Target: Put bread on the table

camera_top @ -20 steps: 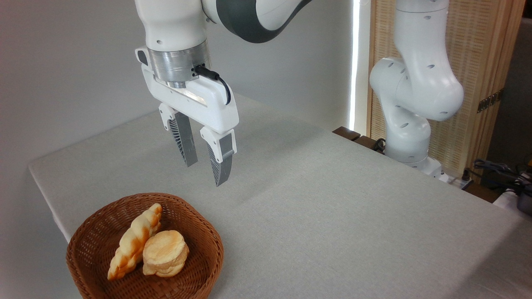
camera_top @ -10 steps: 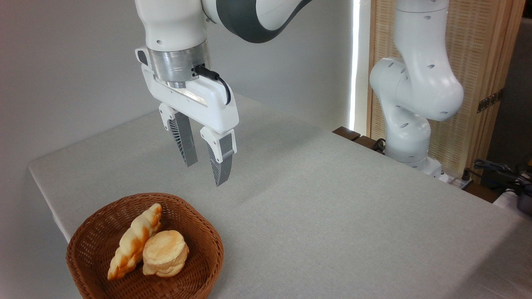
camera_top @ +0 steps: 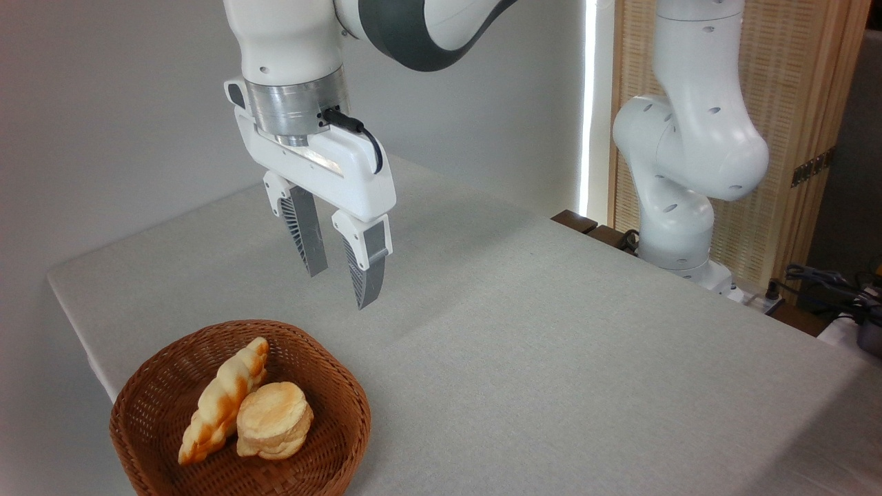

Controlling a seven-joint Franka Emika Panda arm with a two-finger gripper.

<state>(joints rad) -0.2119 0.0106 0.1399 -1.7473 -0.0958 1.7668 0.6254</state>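
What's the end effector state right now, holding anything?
End effector: open, empty, above the table; bread sits in the basket.

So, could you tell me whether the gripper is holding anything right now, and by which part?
Nothing is held: the gripper hangs open and empty above the table.
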